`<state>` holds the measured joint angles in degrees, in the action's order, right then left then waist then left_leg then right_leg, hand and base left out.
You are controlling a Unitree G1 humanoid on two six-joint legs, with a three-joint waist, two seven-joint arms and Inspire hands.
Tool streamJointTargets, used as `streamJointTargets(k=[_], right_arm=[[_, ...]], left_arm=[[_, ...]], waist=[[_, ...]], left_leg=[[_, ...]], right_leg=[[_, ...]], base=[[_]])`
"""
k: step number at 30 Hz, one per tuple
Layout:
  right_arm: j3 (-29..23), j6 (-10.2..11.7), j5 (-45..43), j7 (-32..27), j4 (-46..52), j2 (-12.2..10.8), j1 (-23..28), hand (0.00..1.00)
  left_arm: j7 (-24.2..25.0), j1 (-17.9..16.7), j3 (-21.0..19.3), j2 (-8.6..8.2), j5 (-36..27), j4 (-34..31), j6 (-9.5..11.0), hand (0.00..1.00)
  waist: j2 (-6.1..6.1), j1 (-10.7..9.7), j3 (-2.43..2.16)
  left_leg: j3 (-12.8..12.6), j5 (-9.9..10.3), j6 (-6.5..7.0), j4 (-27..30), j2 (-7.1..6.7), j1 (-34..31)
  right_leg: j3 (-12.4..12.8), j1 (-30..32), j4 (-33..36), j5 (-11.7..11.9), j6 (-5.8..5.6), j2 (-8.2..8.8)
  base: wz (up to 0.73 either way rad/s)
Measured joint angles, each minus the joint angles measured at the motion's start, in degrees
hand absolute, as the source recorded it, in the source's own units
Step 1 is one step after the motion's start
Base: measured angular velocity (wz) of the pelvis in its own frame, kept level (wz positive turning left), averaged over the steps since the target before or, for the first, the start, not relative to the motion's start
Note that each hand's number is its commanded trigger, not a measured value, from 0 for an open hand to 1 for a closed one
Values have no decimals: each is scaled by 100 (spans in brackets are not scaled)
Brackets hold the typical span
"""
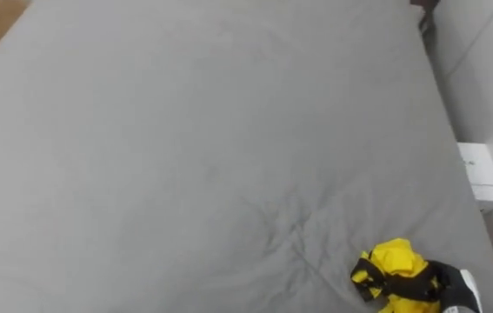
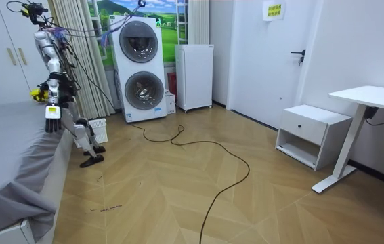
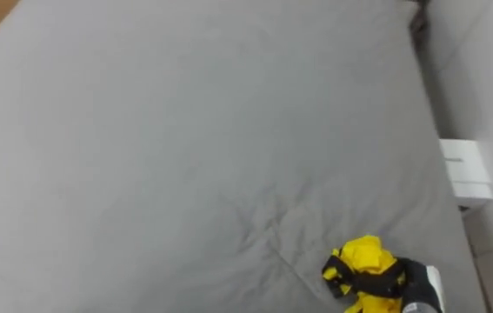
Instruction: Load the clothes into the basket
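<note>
Right hand clenches yellow garment, an axisless wad left of it, above grey bed; white box ahead; left hand slack.

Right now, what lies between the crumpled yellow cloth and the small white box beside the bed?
Only bare grey sheet, from the yellow cloth to the bed's edge by the white box, in both eye views.

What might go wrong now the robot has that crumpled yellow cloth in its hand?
The right hand grips the crumpled yellow cloth by one side, and most of the bundle sticks out, so it might slip and fall onto the grey bed sheet. The sheet's creases run close to the hand, so it might snag the sheet as well.
</note>
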<state>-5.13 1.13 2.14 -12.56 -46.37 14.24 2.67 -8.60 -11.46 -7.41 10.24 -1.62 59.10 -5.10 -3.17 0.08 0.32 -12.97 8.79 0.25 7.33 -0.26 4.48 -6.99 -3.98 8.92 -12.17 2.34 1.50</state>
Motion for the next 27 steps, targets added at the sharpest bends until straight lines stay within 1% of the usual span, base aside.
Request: streamJointTargets(k=[1,2,3,4,5,6,7,8,9,10,12,13,14,16,17,18,19,20,21,22,23,24,25,27], right_arm=[[-69,1,-12,-5,64,0,57,100],[-207,-34,-25,-44,135,1,119,100],[-371,-90,-43,-50,182,-5,151,100],[-448,-119,-48,-49,208,-5,180,100],[-577,-131,-50,-63,226,-6,222,100],[-658,-131,-53,-84,241,-5,272,100],[-687,-131,-44,-98,241,-6,295,100],[-741,-136,-10,-102,242,-12,323,100],[-792,-143,38,-104,231,-17,348,100],[-828,-144,46,-103,205,-33,366,100],[-1050,-184,55,-103,144,-131,497,100],[-1084,-197,55,-101,142,-141,531,100],[-1150,-196,51,-101,78,-169,589,100],[-1206,-199,64,-98,-101,-186,666,100],[-1206,-199,111,-93,-204,-186,705,100],[-1204,-219,138,-85,-246,-188,777,100],[-1205,-237,141,-74,-246,-188,815,100],[-1227,-258,148,-51,-253,-187,868,100],[-1293,-259,208,-53,-269,-183,867,100],[-1341,-258,219,-59,-275,-183,857,100],[-1434,-241,236,-72,-366,-180,814,100],[-1450,-252,263,-116,-576,-158,689,100],[-1468,-254,268,-125,-659,-155,634,100],[-1474,-259,265,-142,-744,-145,520,100]], left_arm=[[4,-29,-39,1,7,8,-24,0],[27,-58,-124,2,7,7,-99,0],[41,-74,-233,-2,12,7,-202,0],[49,-86,-287,-2,19,7,-254,0],[58,-120,-373,-5,39,5,-349,0],[47,-131,-376,-5,72,6,-468,0],[32,-131,-371,-5,72,5,-531,0],[18,-134,-373,-5,72,9,-643,0],[17,-139,-370,-5,71,22,-706,0],[17,-153,-371,-5,71,22,-725,0],[-6,-159,-374,-5,138,21,-811,0],[-12,-159,-374,-5,152,21,-831,0],[-58,-170,-374,-5,233,32,-863,0],[-105,-184,-362,-6,242,67,-865,0],[-121,-213,-356,-5,242,67,-866,0],[-121,-247,-355,-5,239,68,-877,0],[-118,-260,-352,-5,239,68,-886,0],[-115,-265,-334,-4,227,67,-957,0],[-104,-265,-305,-5,226,114,-1001,0],[-85,-265,-290,-5,227,156,-1004,0],[-72,-258,-236,-4,234,225,-1025,0],[-69,-250,-135,-4,234,291,-1027,0],[-68,-245,-74,-4,234,307,-1029,0],[-50,-226,203,-5,229,321,-1048,0]], waist=[[5,-21,2],[23,-97,-2],[39,-223,7],[39,-258,7],[43,-281,8],[41,-332,8],[52,-372,15],[84,-488,39],[130,-570,74],[144,-598,78],[163,-631,72],[169,-637,76],[171,-674,77],[169,-752,77],[196,-773,85],[226,-774,82],[240,-790,83],[279,-850,86],[350,-899,99],[394,-923,95],[456,-977,76],[501,-1077,81],[526,-1097,77],[665,-1123,74]], left_leg=[[-11,2,1,0,21,19],[-53,28,-11,9,40,38],[-149,49,-20,5,53,67],[-209,53,-23,4,56,80],[-308,55,-25,5,77,115],[-377,58,-24,6,88,145],[-408,62,-25,7,98,159],[-458,79,-28,7,122,176],[-548,119,-57,7,156,201],[-608,131,-66,7,162,212],[-847,134,-67,22,169,220],[-888,134,-67,22,179,219],[-899,134,-67,23,192,224],[-950,134,-67,24,210,221],[-1099,134,-68,24,259,220],[-1198,139,-76,27,265,221],[-1226,149,-85,32,274,219],[-1271,165,-83,34,299,199],[-1306,219,-75,33,365,197],[-1314,263,-68,33,377,192],[-1327,285,-66,35,397,155],[-1343,286,-59,54,394,96],[-1362,282,-53,56,388,63],[-1487,303,-2,154,382,-129]], right_leg=[[68,4,4,0,0,-2],[161,20,10,4,0,-18],[261,33,19,5,1,-42],[313,46,32,5,1,-53],[445,97,101,7,4,-74],[548,107,102,13,10,-87],[565,108,101,27,12,-94],[603,108,103,40,13,-114],[674,111,111,52,17,-157],[705,114,108,57,20,-176],[865,183,121,70,30,-225],[897,207,135,84,33,-235],[948,229,158,97,38,-257],[992,260,185,113,38,-279],[1078,293,184,149,36,-310],[1183,325,178,185,35,-345],[1221,339,179,196,33,-361],[1273,379,182,219,32,-388],[1348,414,179,262,29,-437],[1376,437,181,281,29,-463],[1391,496,191,322,24,-472],[1394,555,204,351,10,-463],[1410,616,238,361,4,-461],[1485,914,435,377,-20,-455]], base=[[-51],[-35],[-32],[-41],[-52],[-51],[-33],[-20],[-18],[-20],[-26],[-27],[-19],[-15],[-32],[-38],[-35],[-29],[-30],[-32],[-21],[-17],[-19],[-29]])
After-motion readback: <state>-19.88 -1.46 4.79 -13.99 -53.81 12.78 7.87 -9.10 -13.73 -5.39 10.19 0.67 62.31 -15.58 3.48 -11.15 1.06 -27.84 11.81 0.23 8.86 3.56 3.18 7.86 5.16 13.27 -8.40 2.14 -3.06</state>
